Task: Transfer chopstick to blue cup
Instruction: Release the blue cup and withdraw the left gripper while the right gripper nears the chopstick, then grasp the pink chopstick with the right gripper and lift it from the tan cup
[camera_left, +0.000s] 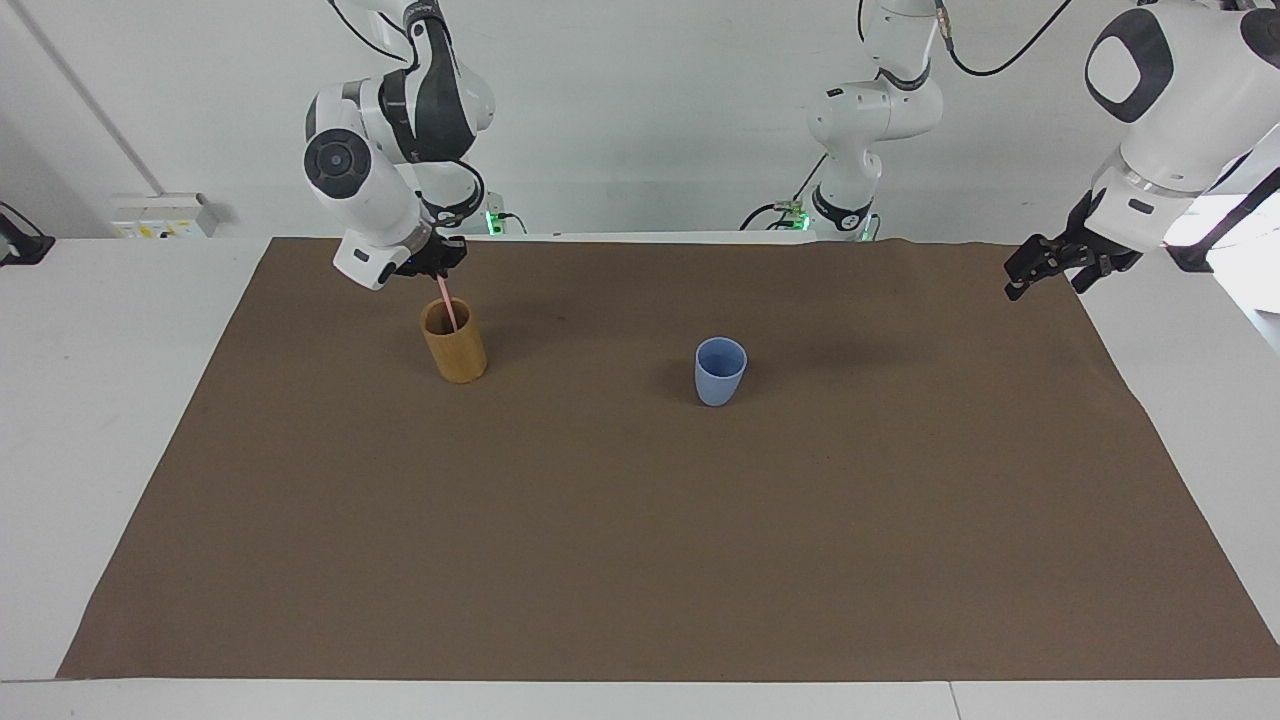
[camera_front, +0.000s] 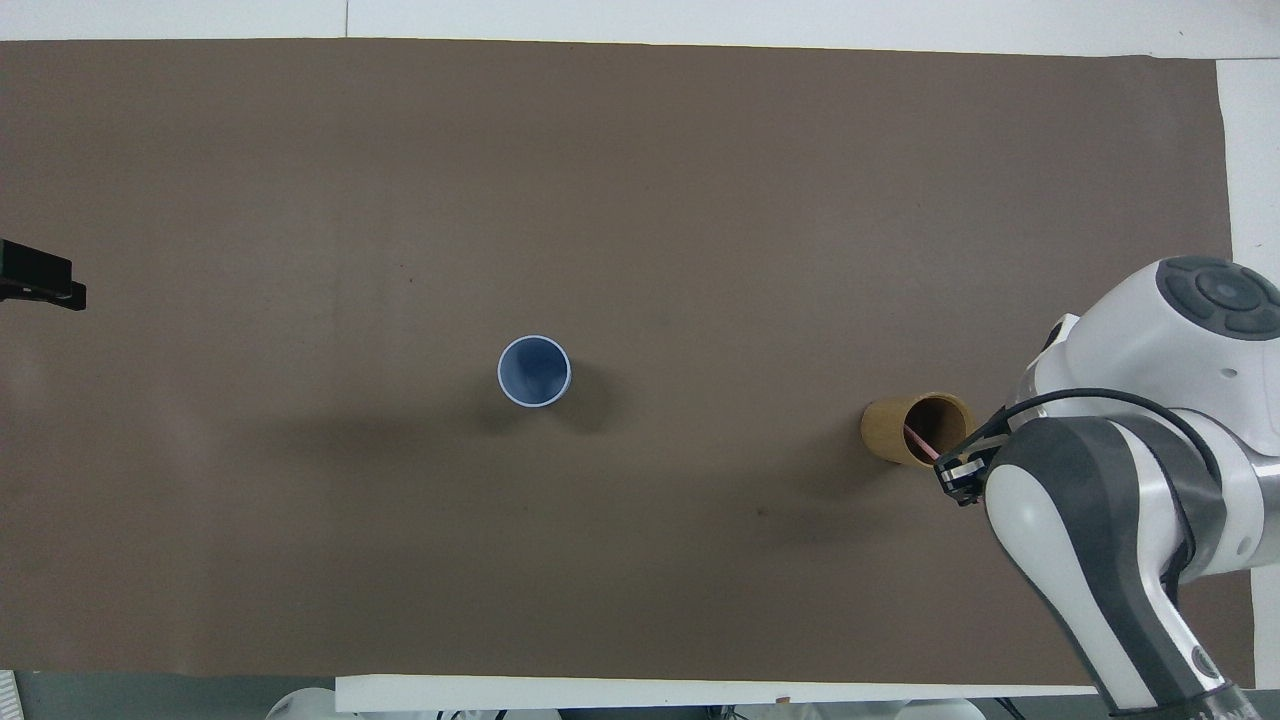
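Observation:
The pale pink chopstick (camera_left: 450, 311) stands tilted in the tan wooden cup (camera_left: 454, 346), its top sticking out above the rim. My right gripper (camera_left: 436, 262) is just above that cup, shut on the chopstick's top end. In the overhead view the chopstick (camera_front: 919, 441) runs from the tan cup (camera_front: 905, 430) into the right gripper (camera_front: 957, 478). The blue cup (camera_left: 720, 371) stands upright mid-table with nothing in it (camera_front: 534, 371). My left gripper (camera_left: 1045, 273) hangs open and holding nothing, raised over the mat's edge at the left arm's end.
A brown mat (camera_left: 640, 560) covers most of the white table (camera_left: 110, 400). The two cups stand about level with each other on the half nearer the robots. Only the left gripper's tip (camera_front: 42, 282) shows at the overhead view's edge.

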